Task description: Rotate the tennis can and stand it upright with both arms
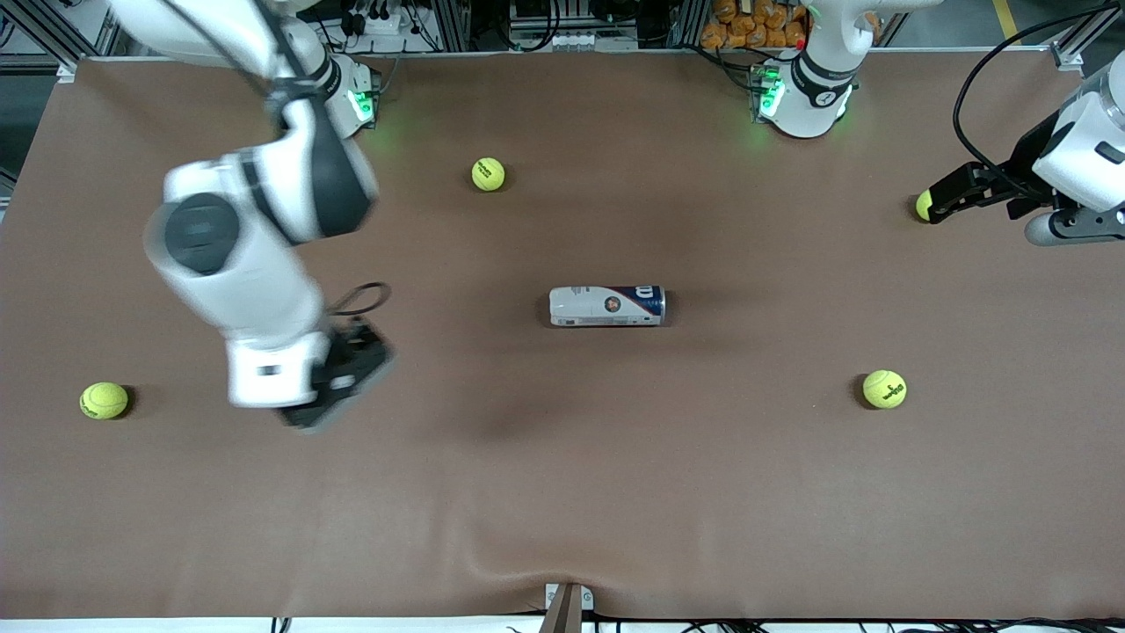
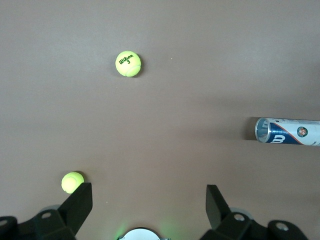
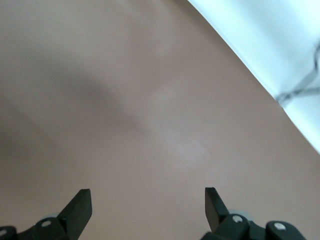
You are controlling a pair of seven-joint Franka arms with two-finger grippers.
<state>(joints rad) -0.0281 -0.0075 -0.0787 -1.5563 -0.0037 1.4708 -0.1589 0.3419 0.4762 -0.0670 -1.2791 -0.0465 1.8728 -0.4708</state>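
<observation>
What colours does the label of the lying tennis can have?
The tennis can is white at one end and dark blue at the other, with a white logo; the front view shows it best.

My left gripper [image 2: 149, 200] hung above the brown table [image 2: 200, 75] with its two black fingers [image 2: 79, 202] spread wide and nothing between them. Just beside one fingertip a tennis ball [image 2: 72, 182] lay on the cloth, partly tucked against that finger's edge. A second tennis ball [image 2: 128, 63], printed with a dark logo and a numeral three, sat well apart from the first. Toward the edge of my sight the tennis can [image 2: 287, 132] lay on its side, its clear rimmed end turned toward the open cloth, its dark blue and white label showing, and its other end cut off from my sight.
</observation>
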